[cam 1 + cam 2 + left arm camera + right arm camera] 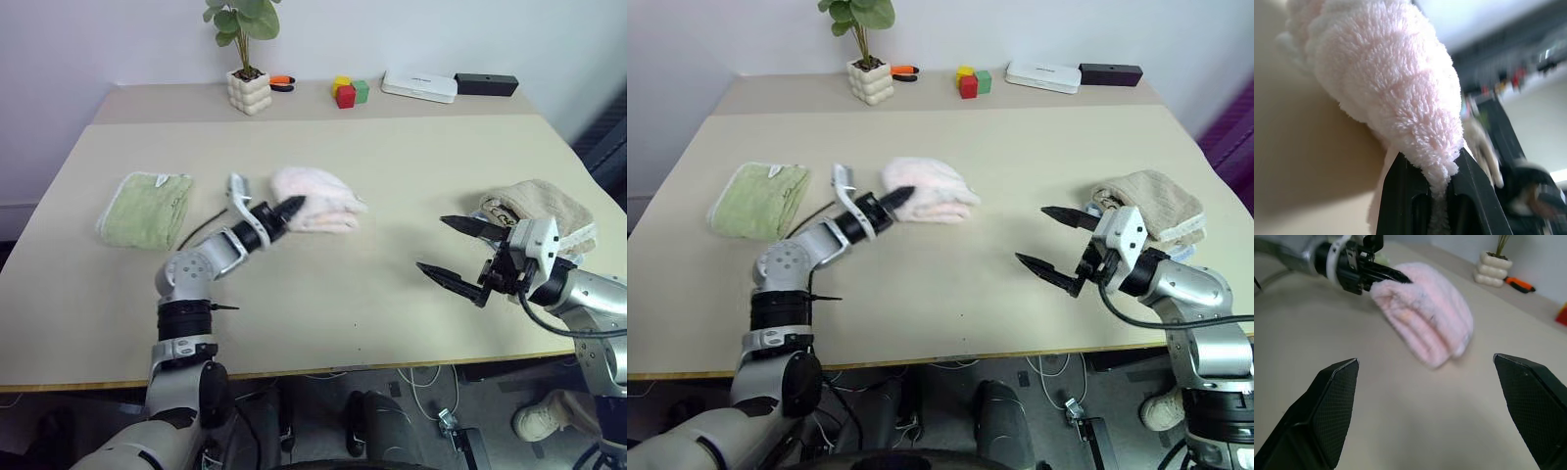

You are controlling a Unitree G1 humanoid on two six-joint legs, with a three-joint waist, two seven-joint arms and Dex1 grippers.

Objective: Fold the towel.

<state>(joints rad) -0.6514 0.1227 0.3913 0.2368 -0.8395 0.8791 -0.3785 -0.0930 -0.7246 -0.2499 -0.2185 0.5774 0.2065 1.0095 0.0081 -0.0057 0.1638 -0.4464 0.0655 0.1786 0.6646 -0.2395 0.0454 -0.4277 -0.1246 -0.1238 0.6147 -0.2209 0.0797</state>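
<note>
The pale pink towel (318, 201) lies bunched and partly folded near the middle of the table. My left gripper (291, 207) is shut on the towel's near left edge; in the left wrist view the pink terry (1400, 93) is pinched between the two black fingers (1400, 196) and lifted off the tabletop. The right wrist view shows the towel (1430, 328) with the left gripper (1400, 278) clamped on its corner. My right gripper (453, 247) hovers wide open above the table to the right, well apart from the towel, with nothing between its fingers (1332, 406).
A light green towel (145, 208) lies at the left, a beige towel (541, 208) at the right behind my right gripper. At the back stand a potted plant (248, 59), coloured blocks (348, 91), a white box (419, 85) and a black box (486, 84).
</note>
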